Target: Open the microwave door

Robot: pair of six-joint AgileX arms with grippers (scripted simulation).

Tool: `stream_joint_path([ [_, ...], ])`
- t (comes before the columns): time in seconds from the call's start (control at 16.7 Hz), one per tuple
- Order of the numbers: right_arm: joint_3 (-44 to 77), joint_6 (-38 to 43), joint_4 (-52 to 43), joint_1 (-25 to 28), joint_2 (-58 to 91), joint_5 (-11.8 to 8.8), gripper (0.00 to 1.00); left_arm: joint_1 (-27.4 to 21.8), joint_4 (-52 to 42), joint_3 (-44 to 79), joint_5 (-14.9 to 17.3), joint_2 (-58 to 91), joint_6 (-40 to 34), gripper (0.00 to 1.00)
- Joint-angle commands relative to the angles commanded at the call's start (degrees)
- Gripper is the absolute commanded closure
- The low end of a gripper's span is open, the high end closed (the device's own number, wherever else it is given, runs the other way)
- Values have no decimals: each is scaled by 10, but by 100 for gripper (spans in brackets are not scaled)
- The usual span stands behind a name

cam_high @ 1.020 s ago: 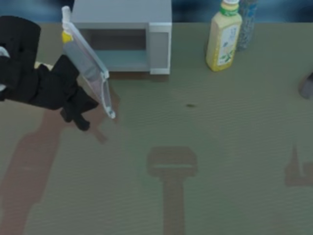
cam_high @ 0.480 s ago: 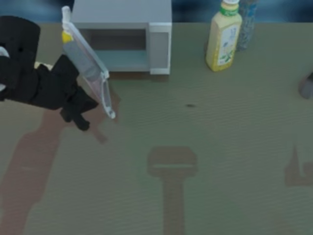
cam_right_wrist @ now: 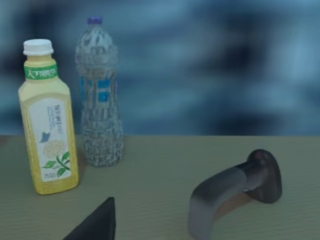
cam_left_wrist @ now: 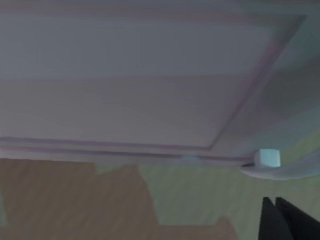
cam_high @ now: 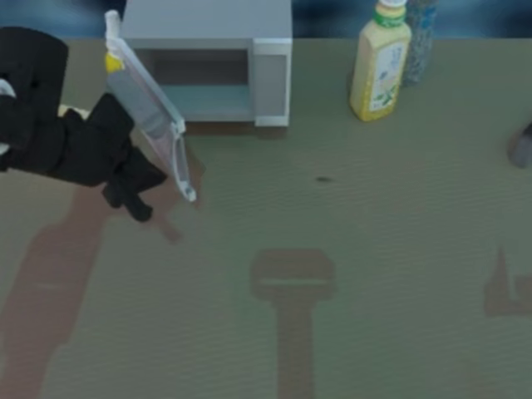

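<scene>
The light-grey microwave [cam_high: 208, 23] stands at the table's back, left of centre, its teal-floored cavity [cam_high: 208, 98] showing. The microwave door [cam_high: 143, 104] is swung out toward the front left, with its pale bar handle [cam_high: 184, 170] at the free edge. My left gripper [cam_high: 137, 206] is shut with nothing in it, just left of that edge, on the door's outer side. In the left wrist view the door's window [cam_left_wrist: 125, 85] fills the upper part of the picture, and the black fingertips [cam_left_wrist: 272, 217] sit apart from the handle's end [cam_left_wrist: 267, 157]. My right gripper [cam_right_wrist: 100, 222] is parked off the top view.
A yellow drink bottle [cam_high: 380, 62] and a clear water bottle [cam_high: 420, 37] stand at the back right. A dark grey curved object [cam_right_wrist: 232, 187] lies at the table's right edge [cam_high: 521, 145]. The control panel [cam_high: 272, 83] is on the microwave's right side.
</scene>
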Motion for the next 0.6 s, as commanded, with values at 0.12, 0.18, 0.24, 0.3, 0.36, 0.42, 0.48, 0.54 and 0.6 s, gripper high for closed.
stream_joint_path([
  [0.12,0,0,0,0,0,0,0,0,0,0,0,0,0,55],
  [0.18,0,0,0,0,0,0,0,0,0,0,0,0,0,47],
  [0.24,0,0,0,0,0,0,0,0,0,0,0,0,0,40],
  [0.3,0,0,0,0,0,0,0,0,0,0,0,0,0,32],
  [0.36,0,0,0,0,0,0,0,0,0,0,0,0,0,25],
  [0.42,0,0,0,0,0,0,0,0,0,0,0,0,0,17],
  [0.48,0,0,0,0,0,0,0,0,0,0,0,0,0,10],
  [0.54,0,0,0,0,0,0,0,0,0,0,0,0,0,2],
  [0.6,0,0,0,0,0,0,0,0,0,0,0,0,0,0],
])
